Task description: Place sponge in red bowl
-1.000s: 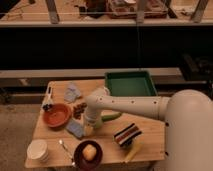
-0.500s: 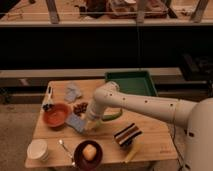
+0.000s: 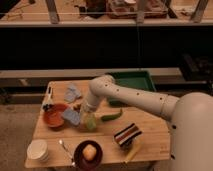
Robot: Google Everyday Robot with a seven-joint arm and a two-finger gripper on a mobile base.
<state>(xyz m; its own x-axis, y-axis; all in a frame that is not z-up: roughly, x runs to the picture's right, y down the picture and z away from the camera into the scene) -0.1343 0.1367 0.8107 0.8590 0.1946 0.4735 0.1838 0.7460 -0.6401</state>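
The red bowl (image 3: 53, 116) stands at the left of the wooden table. The blue-grey sponge (image 3: 71, 116) is at the bowl's right rim, partly overlapping it. My gripper (image 3: 83, 119) hangs from the white arm just right of the sponge and appears shut on it, holding it a little above the table. The fingertips are partly hidden behind the sponge and a yellowish object (image 3: 90, 123).
A green pepper (image 3: 113, 116) lies right of the gripper. A striped object (image 3: 127, 134), a dark bowl with a round fruit (image 3: 88, 152), a spoon (image 3: 65, 149) and a white cup (image 3: 37, 149) are in front. A green tray (image 3: 131, 81), a bluish cloth (image 3: 72, 92) and a bottle (image 3: 48, 100) are behind.
The sponge has moved up and left with the gripper, from the table beside the bowl to the bowl's right rim. The arm has swung left.
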